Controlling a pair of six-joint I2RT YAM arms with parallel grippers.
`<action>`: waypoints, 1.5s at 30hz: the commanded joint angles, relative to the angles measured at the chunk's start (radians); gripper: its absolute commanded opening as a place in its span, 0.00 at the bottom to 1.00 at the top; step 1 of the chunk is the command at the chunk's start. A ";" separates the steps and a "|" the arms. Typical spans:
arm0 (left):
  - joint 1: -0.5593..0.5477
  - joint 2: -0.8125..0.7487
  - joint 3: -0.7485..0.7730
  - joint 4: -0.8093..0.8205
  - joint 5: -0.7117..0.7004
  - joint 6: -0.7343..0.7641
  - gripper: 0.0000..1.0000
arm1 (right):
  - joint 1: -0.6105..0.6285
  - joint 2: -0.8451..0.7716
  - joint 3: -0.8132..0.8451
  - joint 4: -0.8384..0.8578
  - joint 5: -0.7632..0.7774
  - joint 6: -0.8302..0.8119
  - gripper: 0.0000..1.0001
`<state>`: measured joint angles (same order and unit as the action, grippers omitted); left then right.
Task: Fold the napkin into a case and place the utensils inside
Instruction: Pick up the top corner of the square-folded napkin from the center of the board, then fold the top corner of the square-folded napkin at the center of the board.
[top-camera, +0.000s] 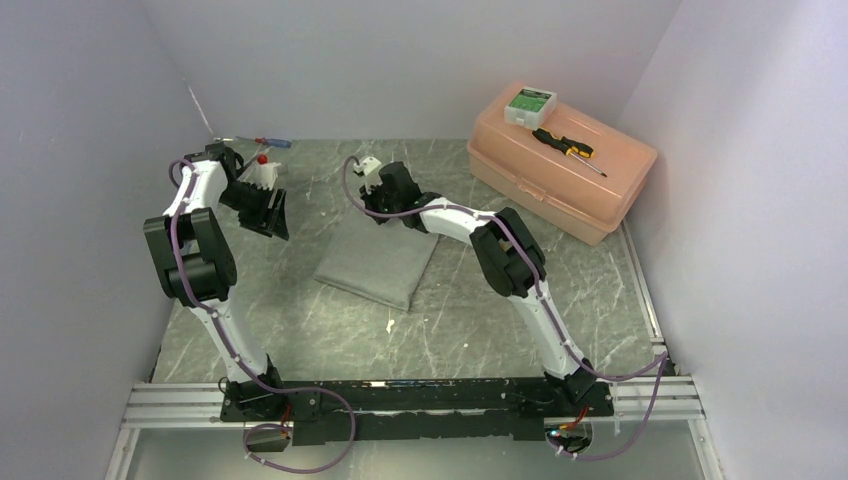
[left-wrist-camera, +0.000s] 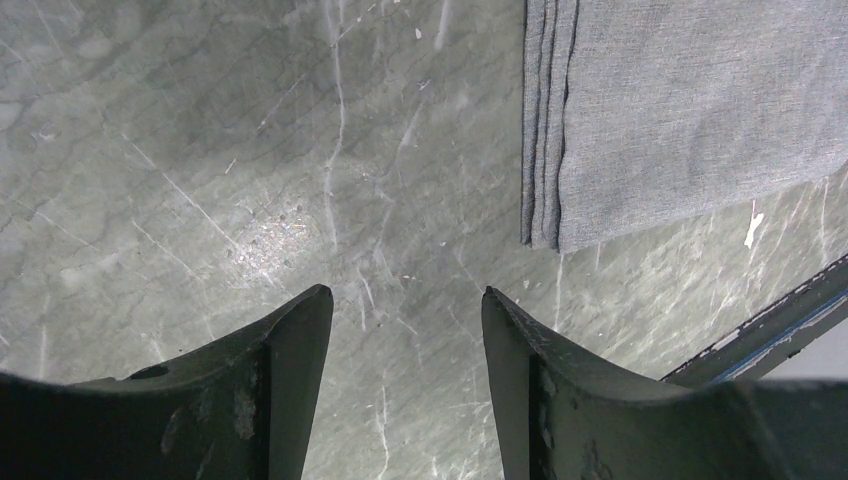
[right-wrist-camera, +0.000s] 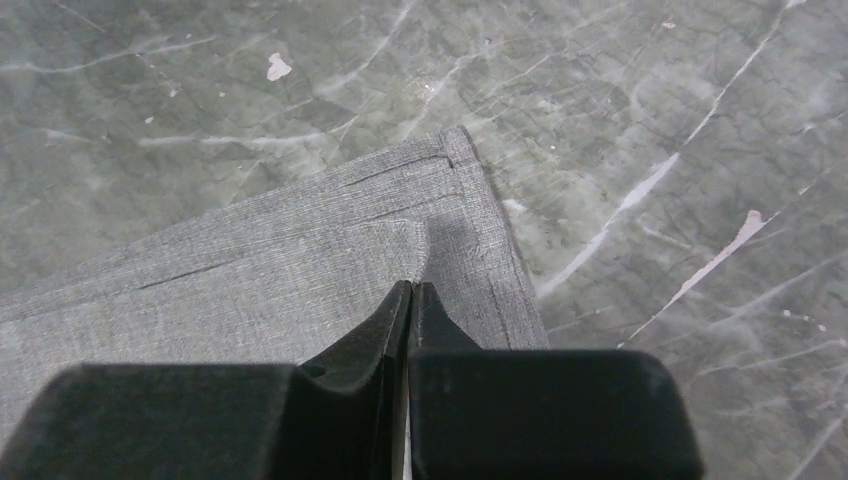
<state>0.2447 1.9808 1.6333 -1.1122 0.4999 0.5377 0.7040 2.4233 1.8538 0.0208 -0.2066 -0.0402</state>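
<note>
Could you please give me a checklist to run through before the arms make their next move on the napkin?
1. Napkin lies folded in flat layers on the table: ok.
2. Right gripper is shut, its tips at the napkin's corner: ok.
3. A cloth layer is actually pinched between those tips: cannot tell.
4. Left gripper is open and empty, over bare table beside the napkin's layered edge: ok.
5. Spoons located for loading: not ok; none shows in any view.
6. Red-and-blue screwdriver lies apart from the napkin, at the table's far edge: ok.
</note>
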 joint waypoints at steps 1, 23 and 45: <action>0.004 -0.022 0.033 -0.019 0.027 0.010 0.62 | 0.002 -0.115 -0.035 0.098 0.010 -0.018 0.00; 0.004 -0.031 0.045 -0.033 0.032 0.013 0.61 | 0.072 -0.504 -0.610 0.228 -0.069 0.022 0.00; -0.182 -0.094 -0.062 -0.056 0.018 0.010 0.60 | 0.171 -0.765 -0.970 0.238 0.012 0.083 0.00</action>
<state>0.1081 1.9472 1.5723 -1.1503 0.4995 0.5537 0.8722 1.7325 0.9020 0.2115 -0.2184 0.0349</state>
